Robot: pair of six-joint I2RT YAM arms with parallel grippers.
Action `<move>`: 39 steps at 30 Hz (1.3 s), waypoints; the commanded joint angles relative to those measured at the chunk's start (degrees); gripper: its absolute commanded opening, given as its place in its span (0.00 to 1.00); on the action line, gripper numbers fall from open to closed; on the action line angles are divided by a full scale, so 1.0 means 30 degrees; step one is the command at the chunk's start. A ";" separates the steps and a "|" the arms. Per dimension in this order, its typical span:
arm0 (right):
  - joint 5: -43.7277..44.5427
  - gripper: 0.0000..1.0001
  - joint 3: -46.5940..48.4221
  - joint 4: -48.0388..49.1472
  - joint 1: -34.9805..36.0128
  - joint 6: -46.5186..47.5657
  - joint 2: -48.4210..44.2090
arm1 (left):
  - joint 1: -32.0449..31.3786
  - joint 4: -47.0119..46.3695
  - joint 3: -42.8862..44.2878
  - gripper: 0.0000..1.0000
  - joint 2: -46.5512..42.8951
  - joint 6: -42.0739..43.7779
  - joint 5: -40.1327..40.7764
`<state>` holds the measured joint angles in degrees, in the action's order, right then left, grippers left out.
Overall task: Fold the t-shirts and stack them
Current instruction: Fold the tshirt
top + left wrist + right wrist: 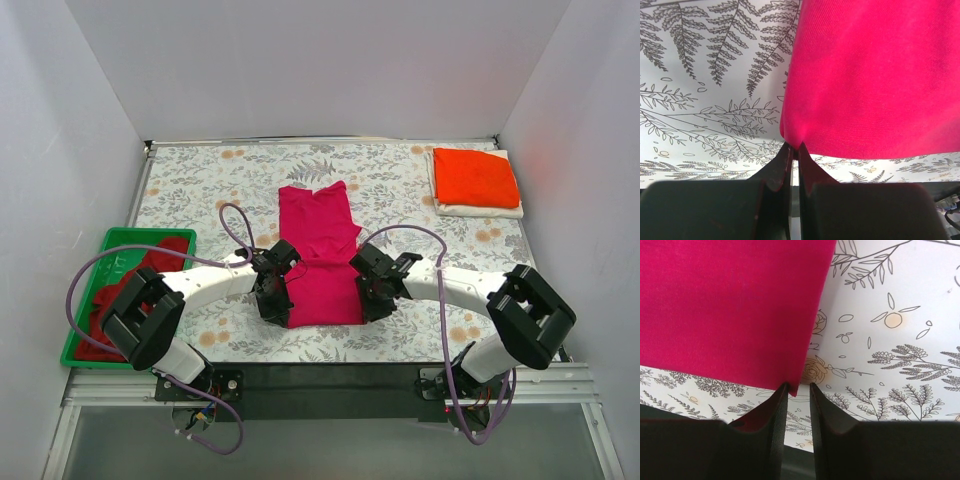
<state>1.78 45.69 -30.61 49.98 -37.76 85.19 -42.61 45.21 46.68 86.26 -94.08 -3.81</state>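
Note:
The magenta-pink t-shirt [320, 255] lies folded into a long strip in the middle of the table, collar end away from me. My left gripper [283, 312] is at its near left corner; in the left wrist view the gripper [794, 146] is shut on a pinch of the pink fabric [875, 75]. My right gripper [368, 310] is at the near right corner; in the right wrist view it [799, 385] stands a little open, with the tip of the pink shirt's corner [730, 305] between its jaws. The orange-red t-shirt [475, 176] lies folded on the folded white t-shirt [482, 209] at the back right. The darker red t-shirt [150, 262] lies crumpled in the tray.
A green plastic tray [112, 243] sits at the left edge of the table. The table has a floral-print cover [200, 190]. White walls close in the left, back and right sides. A black rail [320, 375] runs along the near edge.

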 commanded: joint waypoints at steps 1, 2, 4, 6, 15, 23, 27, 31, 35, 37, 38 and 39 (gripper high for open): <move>0.0548 0.27 0.0531 -0.0343 0.0363 -0.0363 0.0344 | -0.0094 0.0604 0.0467 0.00 -0.0540 -0.0016 0.0129; 0.0520 0.27 0.0560 -0.0488 0.0392 -0.0392 0.0373 | -0.0094 0.0632 0.0467 0.00 -0.0569 -0.0045 0.0129; 0.0491 0.28 0.0619 -0.0577 0.0479 -0.0422 0.0520 | -0.0094 0.0691 0.0467 0.00 -0.0569 -0.0045 0.0129; 0.0519 0.29 0.0823 -0.0694 0.0626 -0.0393 0.0782 | -0.0094 0.0663 0.0467 0.00 -0.0569 -0.0045 0.0129; 0.0403 0.27 0.1498 -0.1046 0.1183 -0.0071 0.1896 | -0.0094 0.0750 0.0438 0.00 -0.0511 0.0013 0.0129; 0.0549 0.06 0.0944 -0.1573 0.0716 0.0309 0.1022 | -0.0094 0.1276 0.0408 0.00 -0.0862 -0.0016 0.0596; -0.0036 0.01 0.0240 -0.1866 -0.0134 0.1246 -0.0181 | -0.0094 0.1920 0.0379 0.00 -0.1037 0.0480 0.0541; -0.1731 0.01 0.0385 -0.2978 -0.0077 0.2272 -0.1060 | -0.0210 0.2272 -0.0117 0.00 -0.1796 0.1302 -0.0718; -0.3198 0.01 0.0296 -0.4090 0.0128 0.2770 -0.2610 | -0.1030 0.3092 -0.0792 0.00 -0.3083 0.1332 -0.1597; -0.3871 0.01 0.0442 -0.5140 0.0333 0.2830 -0.3110 | -0.1586 0.3590 -0.0939 0.00 -0.3818 0.1244 -0.2589; -0.4020 0.01 0.0530 -0.5496 0.0421 0.2975 -0.3577 | -0.1994 0.3737 -0.0910 0.00 -0.4517 0.1215 -0.2973; -0.4167 0.01 0.0618 -0.5877 0.0421 0.3064 -0.3842 | -0.2114 0.4115 -0.0881 0.00 -0.4843 0.1186 -0.3267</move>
<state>-7.29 47.00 -40.47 50.68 -30.92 76.79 -47.11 52.31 44.27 76.55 -91.22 -8.49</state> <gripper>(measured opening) 0.019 0.034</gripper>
